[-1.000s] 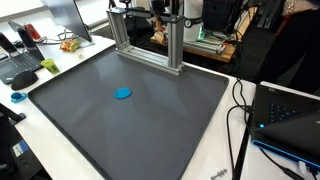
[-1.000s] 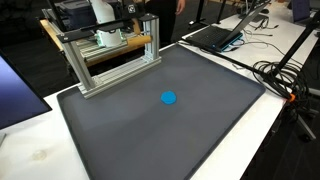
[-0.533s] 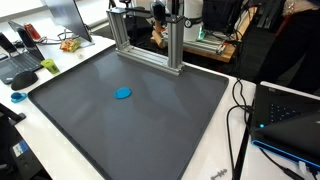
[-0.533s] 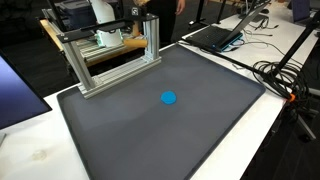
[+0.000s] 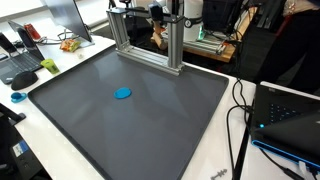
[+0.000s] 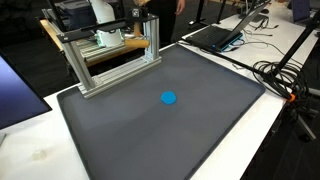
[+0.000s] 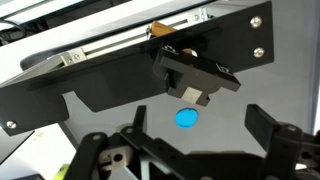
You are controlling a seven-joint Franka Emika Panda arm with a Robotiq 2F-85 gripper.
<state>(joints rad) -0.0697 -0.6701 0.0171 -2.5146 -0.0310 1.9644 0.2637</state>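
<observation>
A small blue disc point(image 5: 123, 93) lies flat on a large dark grey mat point(image 5: 150, 130), seen in both exterior views point(image 6: 169, 98). An aluminium frame point(image 5: 150, 45) stands at the mat's far edge point(image 6: 110, 60). In the wrist view my gripper point(image 7: 198, 135) is open and empty, its two dark fingers point(image 7: 262, 122) spread wide. It looks past a black plate point(image 7: 110, 85) and a black block point(image 7: 192, 75) on the frame towards the blue disc point(image 7: 186, 118), which lies well beyond the fingertips. The gripper itself is not clearly seen in the exterior views.
An open laptop point(image 5: 288, 110) and black cables point(image 5: 238, 100) lie on the white table beside the mat; they also show in an exterior view, laptop point(image 6: 215, 35) and cables point(image 6: 275, 70). A monitor point(image 5: 68, 15) and small desk items point(image 5: 48, 66) stand on another side.
</observation>
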